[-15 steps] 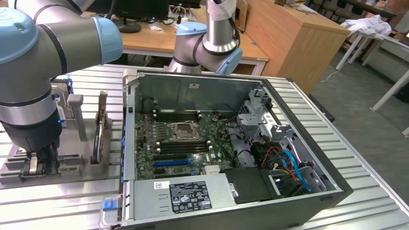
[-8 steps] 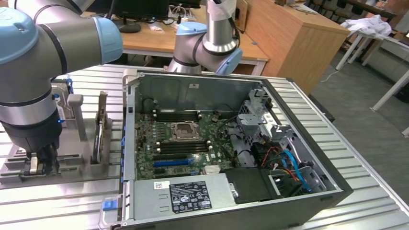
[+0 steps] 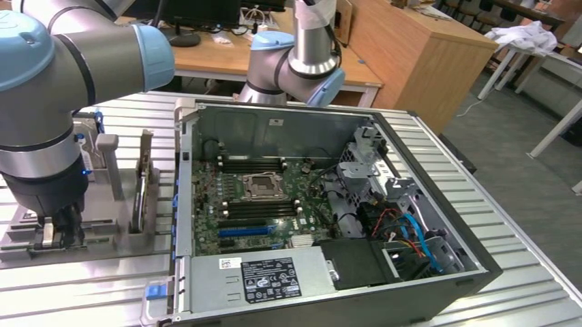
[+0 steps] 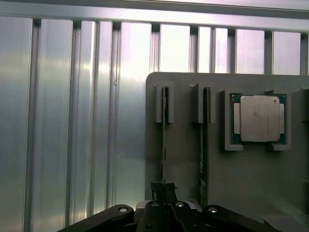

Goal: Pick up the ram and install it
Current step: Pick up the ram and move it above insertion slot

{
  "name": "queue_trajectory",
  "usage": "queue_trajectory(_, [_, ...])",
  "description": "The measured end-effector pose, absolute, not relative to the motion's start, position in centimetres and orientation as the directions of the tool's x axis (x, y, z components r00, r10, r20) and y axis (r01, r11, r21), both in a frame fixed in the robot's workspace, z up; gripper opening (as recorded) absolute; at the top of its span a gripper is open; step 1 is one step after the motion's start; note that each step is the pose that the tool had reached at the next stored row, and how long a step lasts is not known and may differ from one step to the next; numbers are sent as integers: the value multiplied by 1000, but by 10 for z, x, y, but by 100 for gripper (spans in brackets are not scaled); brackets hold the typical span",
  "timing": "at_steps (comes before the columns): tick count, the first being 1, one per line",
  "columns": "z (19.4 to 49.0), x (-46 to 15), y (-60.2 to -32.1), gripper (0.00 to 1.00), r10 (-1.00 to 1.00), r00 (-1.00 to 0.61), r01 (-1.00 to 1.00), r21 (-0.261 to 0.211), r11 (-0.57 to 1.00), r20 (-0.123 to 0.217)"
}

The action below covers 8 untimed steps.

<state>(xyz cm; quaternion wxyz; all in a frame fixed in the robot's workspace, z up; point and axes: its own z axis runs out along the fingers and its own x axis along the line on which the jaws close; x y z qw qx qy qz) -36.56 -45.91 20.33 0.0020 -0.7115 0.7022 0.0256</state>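
The gripper (image 4: 164,192) is low over the gray tray (image 4: 183,159), which lies on the ribbed metal table (image 4: 58,121). Its fingers (image 4: 158,187) are pressed almost together on the upper edge of the ram (image 4: 164,145), with only the thin board between them. The ram stands on its edge in a narrow slot of the tray, with its far end between two small guide posts. In the exterior view the gripper (image 3: 53,235) is at that view's left, beside the open computer case (image 3: 473,269). A second stick (image 4: 203,145) stands in the slot just beside, parallel to the ram and not touching it, and a square silver processor chip (image 4: 259,118) lies flat in its own pocket further along the tray. I judge that the step in hand is the pick-up, and the ram is not yet out of its slot. To do it well, I think the grip must be square on the board, not on one corner, and firm enough that the thin stick cannot swing. The pull should go straight along the guide posts, without a twist, because a tilted board can jam in the slot or drag the tray. The neighbour stick is near, so any sideways move is a risk.
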Motion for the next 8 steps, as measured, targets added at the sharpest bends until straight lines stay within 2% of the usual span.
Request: queue_trajectory(8, [207,-366,-459,11,-999,13,-999,33,-14,-39])
